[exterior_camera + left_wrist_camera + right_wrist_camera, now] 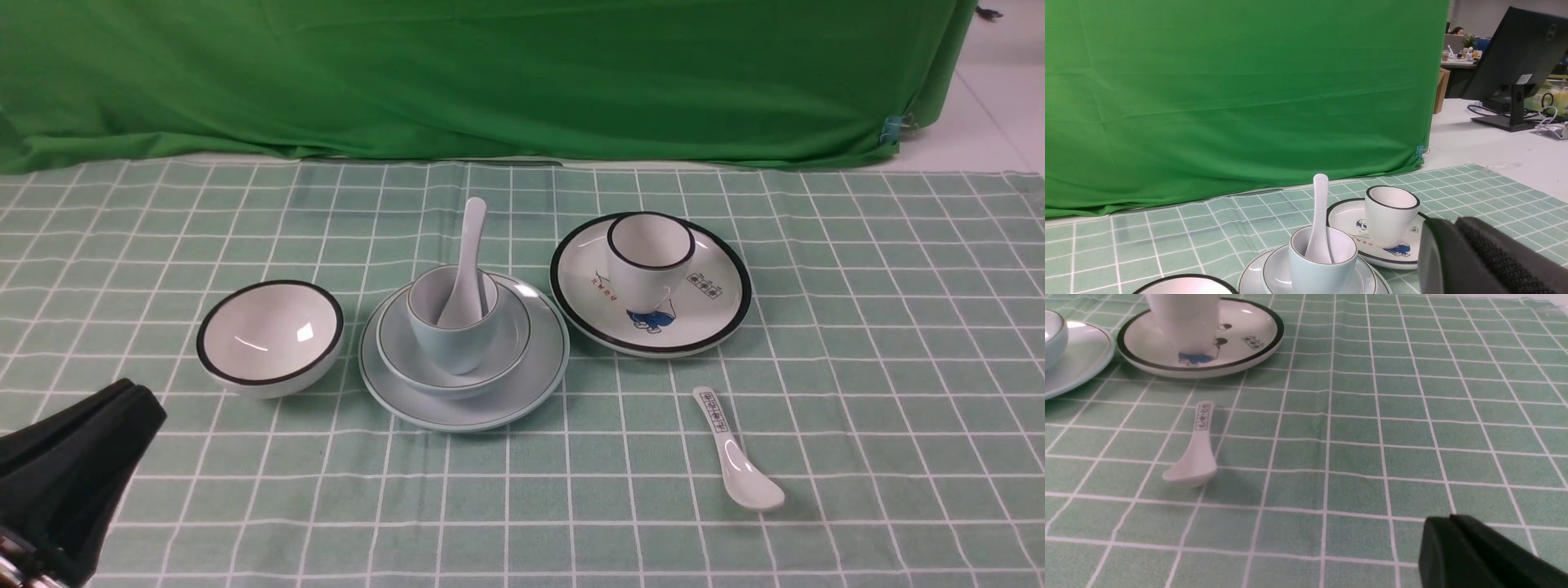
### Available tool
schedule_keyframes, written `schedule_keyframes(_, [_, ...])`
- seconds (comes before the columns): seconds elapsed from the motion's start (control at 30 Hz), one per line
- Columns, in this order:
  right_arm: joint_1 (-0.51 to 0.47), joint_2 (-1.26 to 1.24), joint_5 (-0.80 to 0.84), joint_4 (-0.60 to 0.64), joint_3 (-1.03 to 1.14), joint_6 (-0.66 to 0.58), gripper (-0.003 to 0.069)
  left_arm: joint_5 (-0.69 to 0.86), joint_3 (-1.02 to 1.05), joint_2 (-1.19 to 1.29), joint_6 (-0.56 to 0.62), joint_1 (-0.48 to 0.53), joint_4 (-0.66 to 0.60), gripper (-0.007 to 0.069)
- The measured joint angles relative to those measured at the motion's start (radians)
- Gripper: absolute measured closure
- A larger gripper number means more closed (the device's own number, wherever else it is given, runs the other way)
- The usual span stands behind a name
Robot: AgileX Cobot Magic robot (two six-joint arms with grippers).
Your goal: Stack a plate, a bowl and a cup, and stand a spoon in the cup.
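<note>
The black left gripper (1447, 245), nearest, is closed and empty; the right gripper (1447, 539), also closed and empty, shows only in its own wrist view. Beyond them lies a glossy white spoon with printed characters (739, 457). Farther off, a round pale blue plate (539, 376) carries a shallow pale blue bowl (392, 327), which holds a handleless pale blue cup (453, 347); a plain white ceramic spoon (471, 245) leans upright inside. To their left sits a black-rimmed white bowl (269, 335); to their right, a black-rimmed plate with drawings (710, 318) bears a black-rimmed white cup (641, 282).
</note>
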Motion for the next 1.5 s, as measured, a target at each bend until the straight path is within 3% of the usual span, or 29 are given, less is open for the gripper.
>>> schedule_keyframes(0.47, [0.000, 0.000, 0.000, 0.000, 0.000, 0.001, 0.0597, 0.000, 0.000, 0.000, 0.001, 0.000, 0.000, 0.0612])
schedule_keyframes(0.7, [0.000, 0.000, 0.000, 0.000, 0.000, 0.001, 0.0572, 0.005, 0.000, 0.000, 0.242, 0.000, 0.035, 0.0612])
schedule_keyframes(1.0, [0.000, 0.000, 0.000, 0.000, 0.000, 0.001, 0.0548, 0.006, 0.000, 0.000, 0.269, 0.000, 0.032, 0.0612])
schedule_keyframes(1.1, [0.000, 0.000, 0.000, 0.000, 0.000, 0.001, 0.0536, -0.004, 0.006, -0.014, 0.268, 0.014, -0.091, 0.0612])
schedule_keyframes(1.27, [0.000, 0.000, 0.000, 0.000, 0.000, 0.001, 0.0523, -0.011, 0.049, -0.088, 0.275, 0.162, -0.208, 0.0612])
schedule_keyframes(1.33, [0.000, 0.000, 0.000, 0.000, 0.000, 0.001, 0.0512, -0.012, 0.098, -0.147, 0.277, 0.292, -0.238, 0.0612])
schedule_keyframes(1.5, [0.000, 0.000, 0.000, 0.000, 0.000, 0.001, 0.0501, 0.058, 0.167, -0.261, 0.261, 0.496, -0.262, 0.0612])
